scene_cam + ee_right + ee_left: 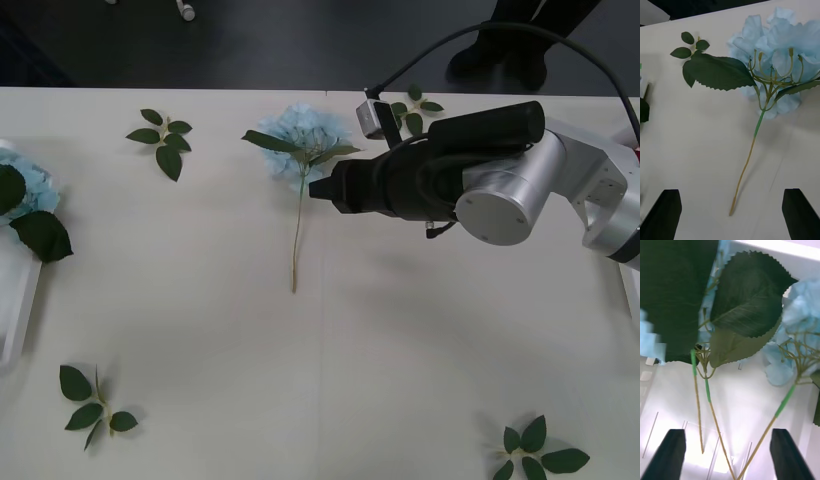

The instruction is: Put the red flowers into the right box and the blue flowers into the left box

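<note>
One blue flower [300,135] lies on the table at back centre, its thin stem [296,240] running toward me. My right gripper [322,188] reaches in from the right and hovers close beside the stem below the bloom. In the right wrist view the right gripper [730,221] is open above the table, with that blue flower [786,48] ahead of its black fingers [666,212]. More blue flowers [25,190] lie in the left box [15,310]. My left gripper [728,461] hangs open over their stems [713,416]. The red flowers are out of view.
Loose green leaf sprigs [413,108] lie at back left [162,135], front left [95,405], front right [535,450] and behind the right arm. A white sliver [631,292] at the right edge may be the right box; I cannot tell.
</note>
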Robot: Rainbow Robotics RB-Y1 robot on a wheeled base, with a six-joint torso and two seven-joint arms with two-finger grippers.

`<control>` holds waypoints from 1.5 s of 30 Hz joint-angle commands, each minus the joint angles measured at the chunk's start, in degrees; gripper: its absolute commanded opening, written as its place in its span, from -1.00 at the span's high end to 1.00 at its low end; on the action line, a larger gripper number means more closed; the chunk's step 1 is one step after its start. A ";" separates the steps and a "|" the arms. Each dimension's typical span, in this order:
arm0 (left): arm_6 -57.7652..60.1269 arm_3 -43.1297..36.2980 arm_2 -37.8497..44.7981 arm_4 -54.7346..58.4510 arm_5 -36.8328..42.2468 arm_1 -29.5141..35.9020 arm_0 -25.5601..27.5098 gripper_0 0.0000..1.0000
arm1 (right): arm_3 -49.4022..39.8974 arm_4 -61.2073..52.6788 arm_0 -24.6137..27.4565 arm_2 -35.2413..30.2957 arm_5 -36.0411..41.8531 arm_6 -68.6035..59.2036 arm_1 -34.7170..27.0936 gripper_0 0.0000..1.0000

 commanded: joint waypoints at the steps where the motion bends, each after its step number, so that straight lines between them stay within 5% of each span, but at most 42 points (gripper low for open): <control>1: -2.92 -0.80 -1.46 3.90 -0.51 2.05 1.24 -1.00 | 3.85 3.27 -4.21 2.83 -0.35 -3.60 3.67 -0.57; 14: 2.09 -4.57 -10.51 24.99 0.11 1.97 1.51 -1.00 | 18.79 8.54 -7.55 5.02 -0.35 -6.50 15.71 -0.57; 24: 14.93 -14.51 -12.27 23.41 2.48 -1.20 1.51 -1.00 | 24.51 12.93 -7.55 5.11 -0.35 -7.91 20.10 -0.58; 45: 17.47 -28.74 -12.27 17.52 11.18 -9.20 1.51 -1.00 | 33.65 21.72 -7.55 5.02 -3.42 -11.95 27.40 -0.58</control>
